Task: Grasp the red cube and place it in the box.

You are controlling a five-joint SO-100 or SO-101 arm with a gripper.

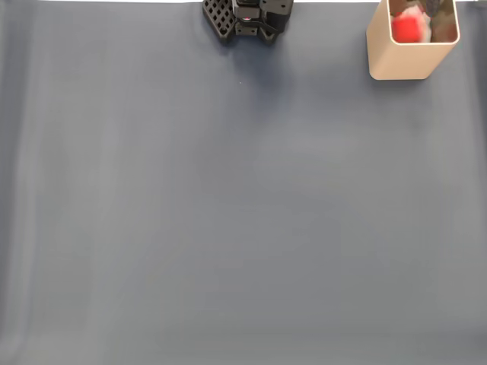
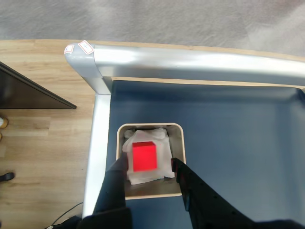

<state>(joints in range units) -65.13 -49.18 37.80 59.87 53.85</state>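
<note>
The red cube [image 2: 144, 156] is dropping into the beige box [image 2: 147, 193] above crumpled white padding. In the wrist view my gripper [image 2: 148, 164] hangs over the box's opening, open, with its black fingers [image 2: 116, 172] on either side of the cube and a gap on each side. In the fixed view the box [image 1: 403, 62] stands at the top right corner of the blue mat, with the red cube [image 1: 407, 29] showing inside it and dark gripper parts above its rim.
Another arm's black gripper [image 1: 247, 19] sits at the top middle of the blue mat [image 1: 228, 213]. A silver table-frame rail [image 2: 190, 59] runs just beyond the box, with wooden floor and a dark furniture edge [image 2: 28, 93] outside it.
</note>
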